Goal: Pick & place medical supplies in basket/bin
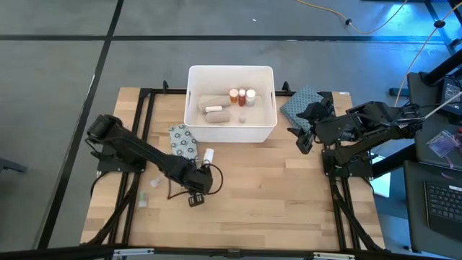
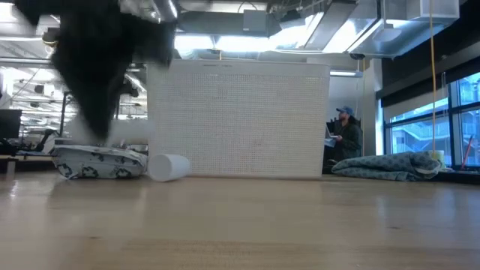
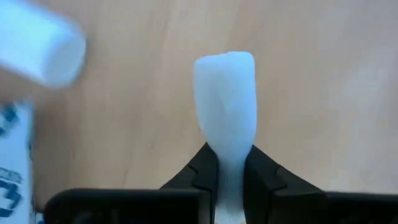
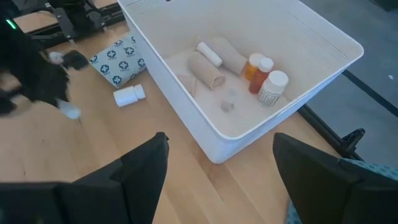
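Observation:
My left gripper [image 1: 196, 189] [image 3: 230, 155] hangs over the near-left part of the table, shut on a pale white tube [image 3: 225, 93]. A white cylinder [image 1: 208, 154] [image 3: 40, 43] lies on its side beside a flat dotted packet [image 1: 182, 141] [image 2: 97, 161]. The white bin [image 1: 231, 105] [image 4: 249, 62] stands at the far middle and holds beige and white rolls [image 4: 208, 65] and white-capped orange bottles [image 4: 261, 74]. My right gripper [image 1: 302, 141] [image 4: 217, 168] waits open at the bin's right side. My left gripper pinches the pale tube near one end [image 3: 230, 171] between its two fingers. The tube runs along the fingers and sticks out past their tips over the wood. In the low view the dark arm [image 2: 97, 67] ends above the table top.
A blue-grey patterned cloth [image 1: 303, 105] [image 2: 397, 165] lies at the bin's right, under my right arm. Two small pale bits [image 1: 148, 189] sit near the table's left edge. Bare wood stretches across the near middle. A person [image 2: 345, 135] sits in the room beyond.

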